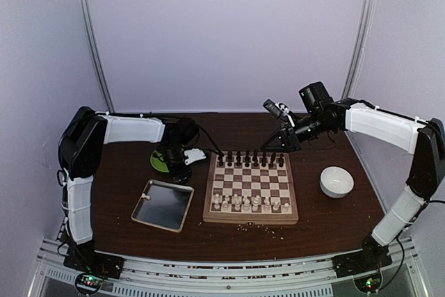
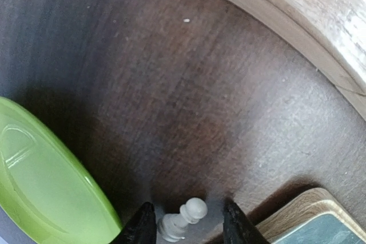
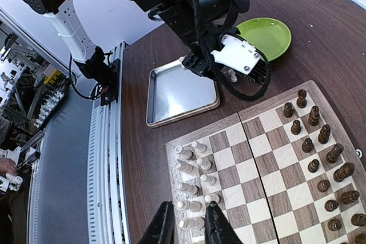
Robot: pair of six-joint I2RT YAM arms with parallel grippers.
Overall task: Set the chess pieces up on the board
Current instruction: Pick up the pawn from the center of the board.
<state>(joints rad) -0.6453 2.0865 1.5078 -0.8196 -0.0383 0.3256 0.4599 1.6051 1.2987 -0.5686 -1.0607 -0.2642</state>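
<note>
The board lies mid-table, with dark chess pieces on its far rows and cream-white ones on its near rows. In the left wrist view a white pawn lies on its side on the bare table. My left gripper is open, with one finger on each side of the pawn and not touching it. It is left of the board. My right gripper is open and empty, held high over the board. It hangs above the board's far edge.
A green plate lies just left of the pawn, and a silver tray's corner just right. The tray is left of the board and a white bowl right of it. Pale crumbs lie by the board's near edge.
</note>
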